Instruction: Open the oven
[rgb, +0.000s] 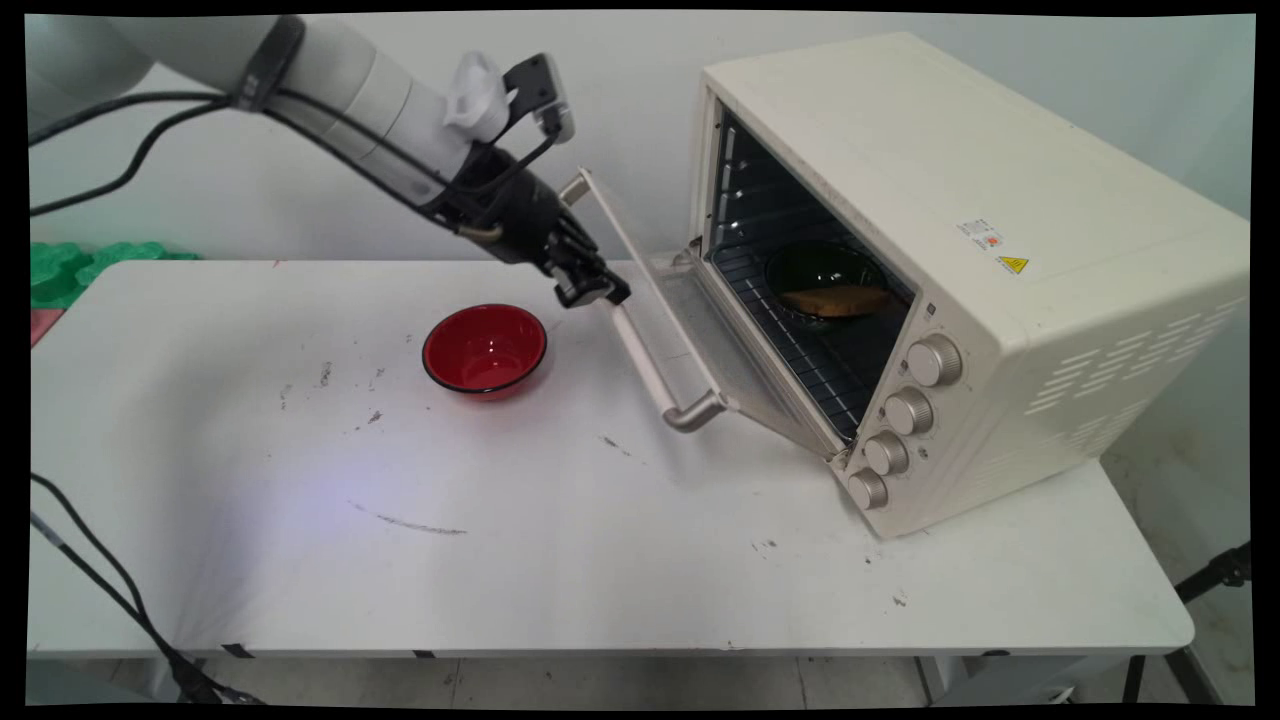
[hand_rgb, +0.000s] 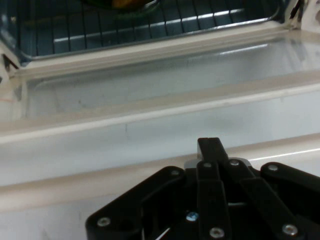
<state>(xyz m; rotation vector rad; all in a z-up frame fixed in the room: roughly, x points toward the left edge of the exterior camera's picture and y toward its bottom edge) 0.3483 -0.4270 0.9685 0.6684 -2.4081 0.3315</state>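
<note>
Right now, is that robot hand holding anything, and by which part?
Nothing is held. The gripper, fingers shut together, sits at the handle bar of the toaster oven door, without wrapping it. The red bowl lies untouched nearby.

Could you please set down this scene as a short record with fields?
hand: black hand shut, at the oven door's handle bar
oven: cream toaster oven on the white table, door partly open
inside oven: dark dish with brownish food, on the wire rack
nearby: red bowl, empty, left of the door
</note>
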